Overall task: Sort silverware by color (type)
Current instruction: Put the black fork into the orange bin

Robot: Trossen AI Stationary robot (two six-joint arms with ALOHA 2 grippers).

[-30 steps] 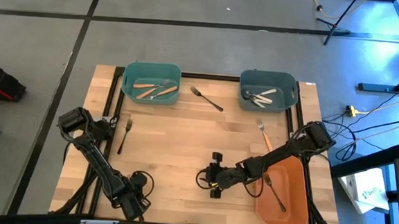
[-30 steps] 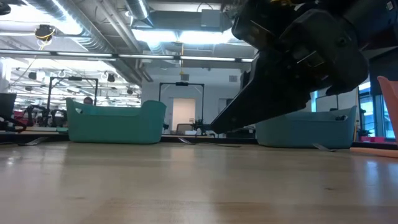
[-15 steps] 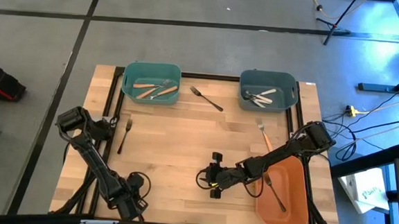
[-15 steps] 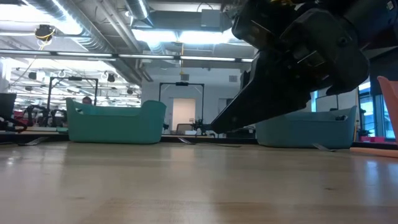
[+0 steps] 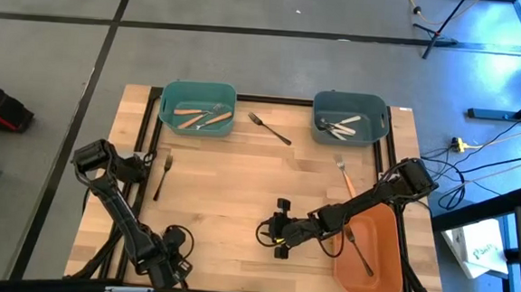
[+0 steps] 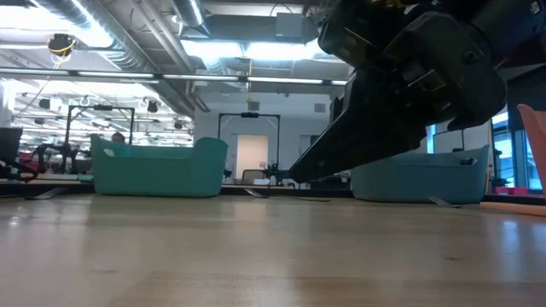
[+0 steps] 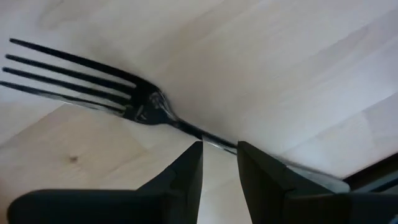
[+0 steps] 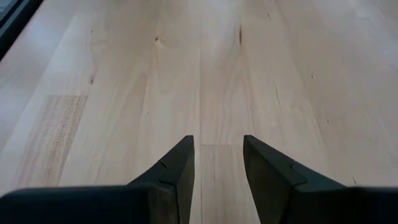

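Note:
A dark metal fork point(image 7: 143, 106) lies on the wood under my left gripper point(image 7: 219, 149), which points down near the table's near left corner point(image 5: 170, 263). The arm hides this fork in the high view. The fingertips stand apart, and the fork's handle runs across the gap just beyond them. My right gripper point(image 8: 217, 146) waits open and low over bare wood at the near middle point(image 5: 278, 230). Loose silverware on the table: a dark fork point(image 5: 162, 176) at the left, another dark fork point(image 5: 271, 128) at the far middle, and an orange-handled fork point(image 5: 344, 176) at the right. My left gripper points down over the dark fork's handle point(image 7: 214, 140), just behind the neck. The handle passes slantwise under the gap and goes behind one fingertip point(image 7: 249, 155). Whether the fingers touch it I cannot tell.
A teal bin point(image 5: 165, 104) at the far left holds orange-handled pieces. A second teal bin point(image 5: 385, 117) at the far right holds pale ones. An orange bin point(image 5: 389, 263) at the near right holds a dark fork point(image 5: 358, 249). A black frame rail point(image 7: 379, 177) runs close by the left gripper.

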